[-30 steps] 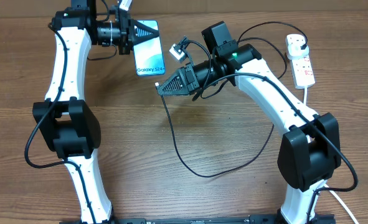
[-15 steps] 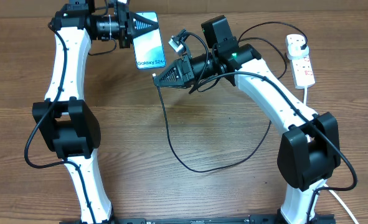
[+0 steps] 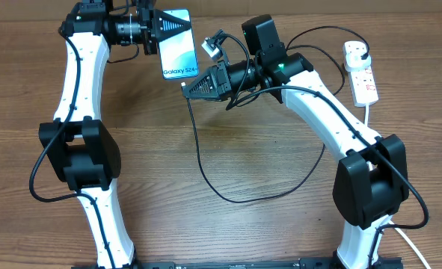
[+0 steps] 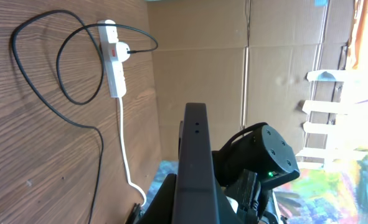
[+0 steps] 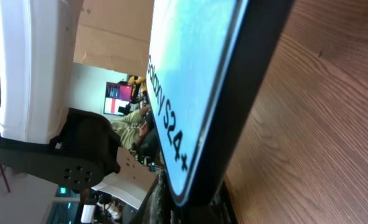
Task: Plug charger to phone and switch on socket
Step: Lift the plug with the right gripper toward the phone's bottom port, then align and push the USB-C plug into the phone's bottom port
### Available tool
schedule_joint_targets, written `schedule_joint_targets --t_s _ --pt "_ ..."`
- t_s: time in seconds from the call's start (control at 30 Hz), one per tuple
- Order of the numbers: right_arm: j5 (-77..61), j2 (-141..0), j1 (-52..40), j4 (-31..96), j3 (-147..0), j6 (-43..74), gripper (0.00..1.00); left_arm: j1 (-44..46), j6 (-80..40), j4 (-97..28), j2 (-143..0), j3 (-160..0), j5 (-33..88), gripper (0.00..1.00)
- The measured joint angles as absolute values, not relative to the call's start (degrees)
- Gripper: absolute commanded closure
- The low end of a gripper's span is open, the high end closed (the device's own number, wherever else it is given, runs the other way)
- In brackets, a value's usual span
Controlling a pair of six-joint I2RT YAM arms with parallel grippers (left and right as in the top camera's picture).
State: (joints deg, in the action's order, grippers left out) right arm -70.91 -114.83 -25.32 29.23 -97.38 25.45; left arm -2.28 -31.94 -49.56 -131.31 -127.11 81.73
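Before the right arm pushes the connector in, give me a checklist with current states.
1. Slim smartphone with light blue screen gripped by left fingers: ok.
2. Thin black charger cable end gripped by right fingers: ok.
3. Tip lined up to enter the phone: roughly, just below its bottom edge.
4. White plug seated in white rectangular power strip: ok.
5. Strip switched on: cannot tell.
6. Cable slack: ok, loose loop.

Two-tone arms, white shells on black joints

White links are seen on the left arm (image 3: 77,82) and right arm (image 3: 321,112), with chunky black joint housings (image 3: 82,153), thin black cables (image 3: 32,179) looped alongside, and a green light (image 3: 280,67) lit behind the black ribbed right gripper (image 3: 185,88).
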Motion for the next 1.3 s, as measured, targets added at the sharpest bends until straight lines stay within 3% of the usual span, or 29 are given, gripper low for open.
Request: schedule_joint_targets --t_s 0.93,1.3 --pt "-71.68 -114.83 -25.30 21.41 -97.38 25.61 0.96 -4.12 -39.77 -41.52 -131.31 -127.11 85.69 0.96" --pt "-69.58 -114.83 -25.56 23.22 -97.38 19.75 0.96 -4.10 -40.40 -41.01 -131.31 -127.11 85.08 0.96"
